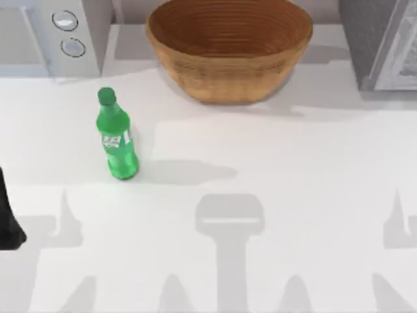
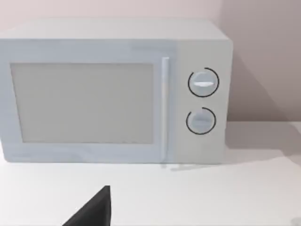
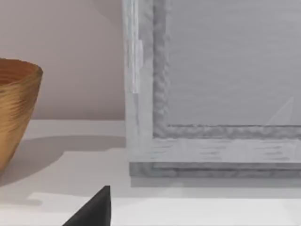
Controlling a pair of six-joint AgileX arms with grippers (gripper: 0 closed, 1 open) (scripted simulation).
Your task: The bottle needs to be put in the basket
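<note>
Starting at the grippers: the left gripper (image 1: pixel 10 225) sits low at the table's left edge, a dark shape well apart from the bottle (image 1: pixel 116 138), and I cannot tell how its jaws stand; nothing is in its hold as far as I can see. In each wrist view a dark fingertip (image 2: pixel 96 209) pokes in, facing the microwave (image 2: pixel 113 92) on the left and a grey appliance (image 3: pixel 216 89) on the right. The bottle stands upright on the table's left part, long axis vertical, cap up, in front of the microwave and left of the basket (image 1: pixel 229 72). My worry is that a tall narrow bottle tips if a finger nudges it sideways, and a high grip near the cap could let it swing against the basket's rim.
</note>
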